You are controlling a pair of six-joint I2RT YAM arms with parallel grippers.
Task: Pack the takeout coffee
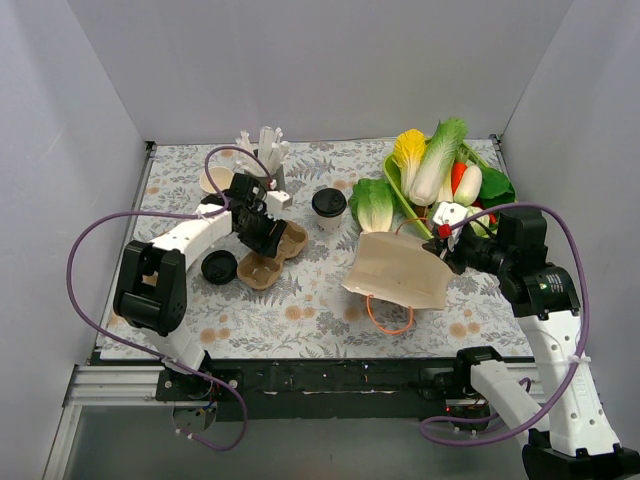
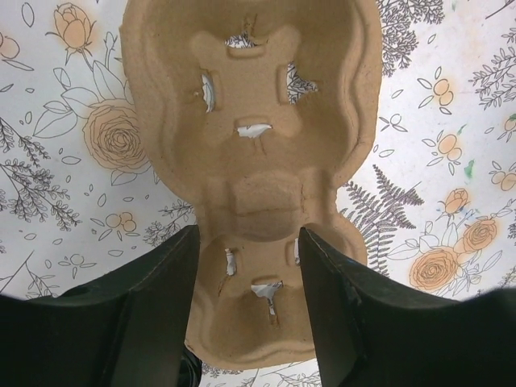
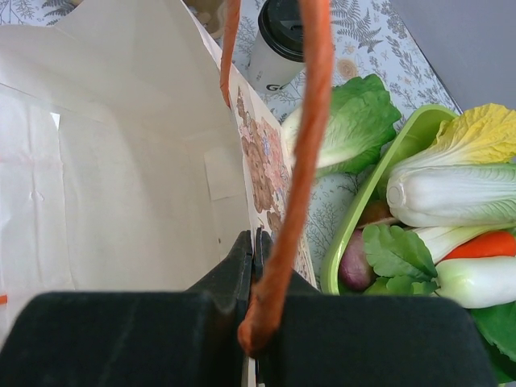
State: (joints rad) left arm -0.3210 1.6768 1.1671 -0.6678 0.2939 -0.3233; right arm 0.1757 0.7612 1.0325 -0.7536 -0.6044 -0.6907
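1. Takeout coffee (image 1: 329, 207) stands upright at centre frame, between cup carrier (image 1: 274, 256) and paper bag (image 1: 398, 272).
2. Left gripper (image 1: 262, 232) hangs spread over the carrier; right gripper (image 1: 449, 243) pinches the bag's rim.
3. Likely light, crushable, top-heavy: grasp the cup wall below the lid.

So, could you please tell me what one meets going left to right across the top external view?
Loose black lid → cup carrier → takeout coffee → paper bag → green tray of vegetables.
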